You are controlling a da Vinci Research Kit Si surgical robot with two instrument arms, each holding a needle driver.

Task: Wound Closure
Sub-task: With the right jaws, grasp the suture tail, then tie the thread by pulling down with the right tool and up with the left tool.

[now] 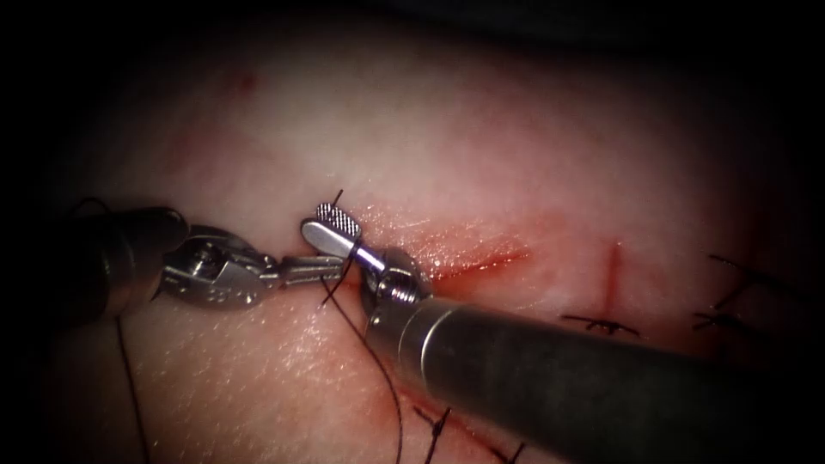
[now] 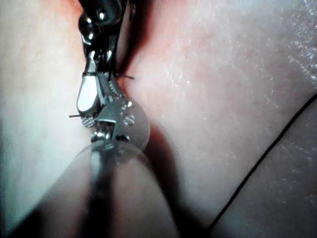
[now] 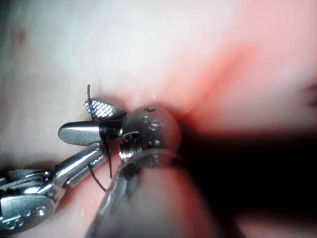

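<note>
Two tools meet at the cut's (image 1: 481, 262) left end: our right tool (image 1: 333, 225), jaws parted, straddles the thread (image 1: 378, 365), our left tool (image 1: 322, 268) seems closed beside it, and we judge thread handling, needing careful tension.

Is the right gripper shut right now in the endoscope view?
No: the right gripper stands open, its two jaws spread with the thread lying between them near their base.

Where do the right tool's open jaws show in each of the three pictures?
Endoscope view: right tool left of centre, at the cut's left end, jaws open around the thread.
Left wrist view: the same jaws, beside the left tool.
Right wrist view: jaws ahead of its round wrist.
Shared landmark: the ridged jaw face.
</note>
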